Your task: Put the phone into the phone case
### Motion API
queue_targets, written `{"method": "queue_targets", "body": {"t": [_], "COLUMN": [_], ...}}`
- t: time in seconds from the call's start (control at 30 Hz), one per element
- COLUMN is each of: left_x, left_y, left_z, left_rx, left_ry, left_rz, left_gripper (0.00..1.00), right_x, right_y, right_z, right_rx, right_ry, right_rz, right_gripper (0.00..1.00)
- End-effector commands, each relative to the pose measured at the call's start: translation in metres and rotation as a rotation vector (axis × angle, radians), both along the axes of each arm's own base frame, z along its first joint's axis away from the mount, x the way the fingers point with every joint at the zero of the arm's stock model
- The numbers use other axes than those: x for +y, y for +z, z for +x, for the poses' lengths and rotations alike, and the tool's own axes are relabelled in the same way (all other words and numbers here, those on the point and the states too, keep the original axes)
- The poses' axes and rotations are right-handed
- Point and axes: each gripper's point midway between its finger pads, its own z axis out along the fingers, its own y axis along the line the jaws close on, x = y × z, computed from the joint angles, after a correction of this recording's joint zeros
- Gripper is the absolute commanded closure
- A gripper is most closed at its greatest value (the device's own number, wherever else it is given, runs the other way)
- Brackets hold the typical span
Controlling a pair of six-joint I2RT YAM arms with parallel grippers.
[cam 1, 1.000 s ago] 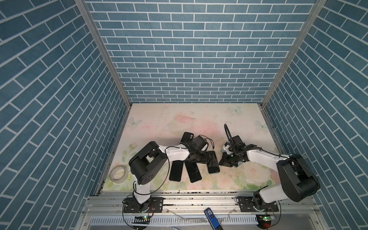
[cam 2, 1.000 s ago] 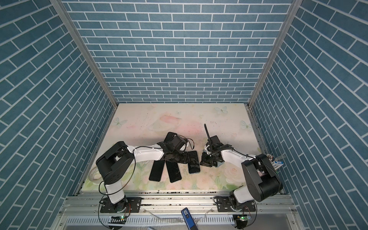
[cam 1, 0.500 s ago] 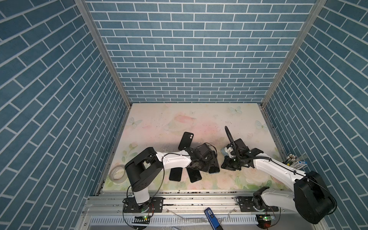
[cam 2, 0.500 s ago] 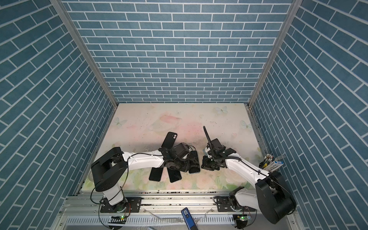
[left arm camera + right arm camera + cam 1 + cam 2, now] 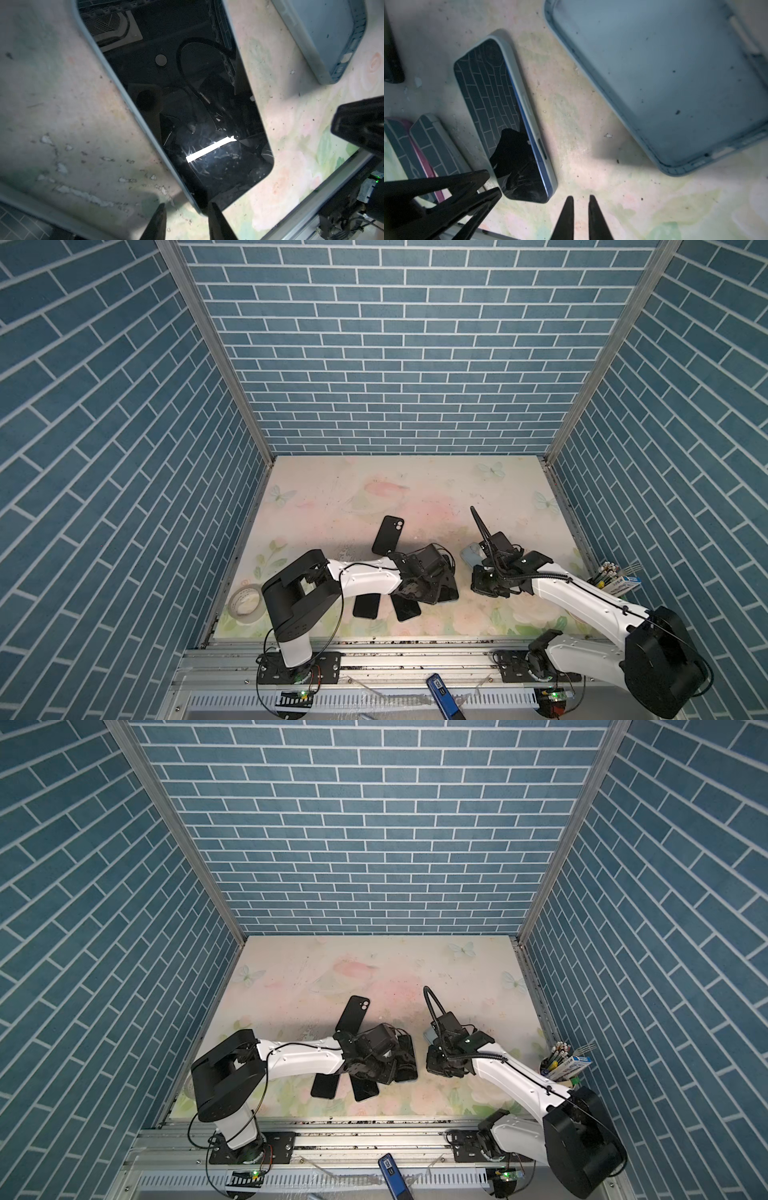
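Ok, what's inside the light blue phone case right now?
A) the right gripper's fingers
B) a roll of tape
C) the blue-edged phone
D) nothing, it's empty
D: in the right wrist view the light blue phone case lies open side up with its inside bare, and the blue-edged phone lies apart from it, screen up.

Top views overlook all — wrist views hover close, sharing the phone (image 5: 187,104).
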Motion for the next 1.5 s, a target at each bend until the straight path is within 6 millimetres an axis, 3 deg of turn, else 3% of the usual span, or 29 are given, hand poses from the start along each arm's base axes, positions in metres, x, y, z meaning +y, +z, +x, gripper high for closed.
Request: {"method": "queue_targets", "body": {"t": [0.0, 0.33, 0.5, 0.73, 1.2, 1.47], "left_x": [0.001, -0.006, -0.016, -0.005, -0.001, 0.008], "left_y": [-0.004, -0.007, -0.004, -0.019, -0.024, -0.034], "left_z": [0.0, -0.001, -0.007, -0.009, -0.005, -0.004], "left_rx": [-0.01, 0.007, 0.06, 0.112, 0.12, 0.137], "left_ry": [0.004, -0.008, 0.022, 0.142, 0.167, 0.196], "left_rz": [0.01, -0.022, -0.136, -0.161, -0.174, -0.113], "left_gripper": [0.63, 0.63, 0.63, 0.66, 0.74, 0.77], "right_x": [-0.002, 0.041, 0.049, 0.04, 0.03, 0.012], "right_y": [-0.004, -0.005, -0.003, -0.009, -0.02, -0.018], "right_z": [0.007, -0.008, -0.014, -0.015, -0.013, -0.01], "right_rx": [0.016, 0.066, 0.055, 0.052, 0.062, 0.038], "right_ry": [-0.095, 0.116, 0.161, 0.163, 0.154, 0.181], "right_rz": [-0.015, 0.17, 0.202, 0.134, 0.059, -0.054], "right_gripper": [0.86, 0.92, 0.88, 0.84, 0.88, 0.88]}}
